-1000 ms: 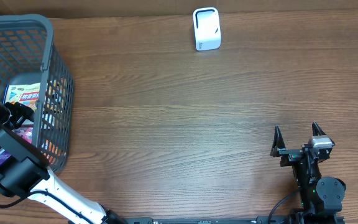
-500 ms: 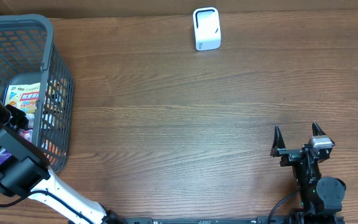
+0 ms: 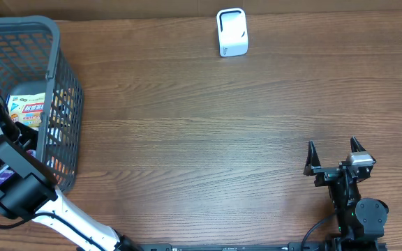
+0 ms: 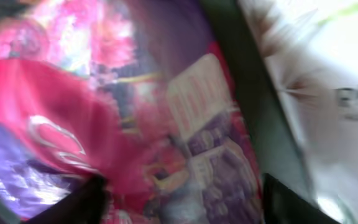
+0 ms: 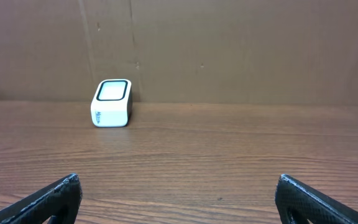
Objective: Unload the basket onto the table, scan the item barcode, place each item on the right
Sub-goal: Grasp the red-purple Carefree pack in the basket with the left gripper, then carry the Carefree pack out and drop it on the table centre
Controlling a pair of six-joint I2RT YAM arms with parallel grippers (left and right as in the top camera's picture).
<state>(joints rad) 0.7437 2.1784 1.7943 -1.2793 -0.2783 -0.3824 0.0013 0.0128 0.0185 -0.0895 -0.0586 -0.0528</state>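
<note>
My left gripper (image 3: 21, 131) is down inside the grey mesh basket (image 3: 56, 56) at the far left. Its wrist view is blurred. A pink and purple item packet (image 4: 104, 106) fills that view, and the two dark fingers stand wide apart over it, so the left gripper (image 4: 182, 202) is open. The packet spreads past the left finger. No barcode shows. The white barcode scanner (image 3: 232, 32) stands at the table's far edge, also seen as the scanner (image 5: 112, 102) from the right wrist. My right gripper (image 3: 335, 150) rests open near the front right; this gripper (image 5: 178, 193) has nothing between its fingers.
The basket holds several packets, among them a white and orange one (image 3: 28, 104) and a white one (image 4: 328, 93) beside the pink packet. A brown cardboard wall (image 5: 229, 50) backs the wooden table (image 3: 201, 139).
The left arm has shifted slightly inside the basket, and its wrist view is smeared by motion. The right arm and the scanner have not moved.
</note>
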